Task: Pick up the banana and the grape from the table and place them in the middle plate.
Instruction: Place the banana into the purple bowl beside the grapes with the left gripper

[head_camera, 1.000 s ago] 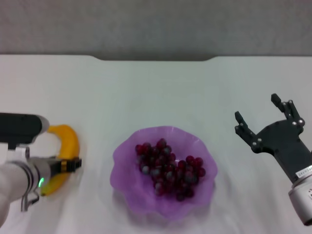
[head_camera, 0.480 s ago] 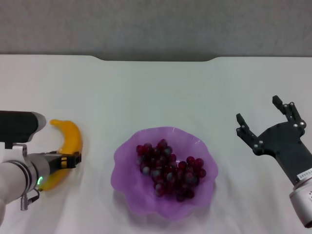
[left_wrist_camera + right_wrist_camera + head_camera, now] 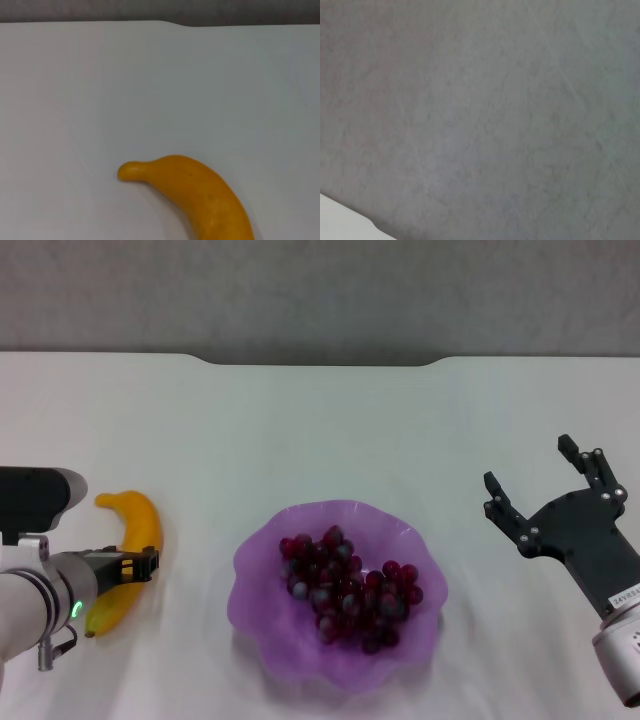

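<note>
The banana (image 3: 141, 524), yellow-orange and curved, is at the left of the white table (image 3: 320, 430). My left gripper (image 3: 140, 565) is closing across its middle, black fingers over the fruit. The left wrist view shows one end of the banana (image 3: 200, 192) above the tabletop. I cannot tell whether it is clear of the table. The bunch of dark red-purple grapes (image 3: 348, 588) lies inside the light-purple scalloped plate (image 3: 262, 545) at the front centre. My right gripper (image 3: 532, 464) is open and empty, held above the table to the right of the plate.
The table's far edge (image 3: 320, 360) has a notch, with a grey wall behind it. The right wrist view shows only a grey surface and a white corner (image 3: 340, 225).
My left gripper has closed further but barely moved, and the banana is about where it was. The right arm, grapes and plate have stayed put.
</note>
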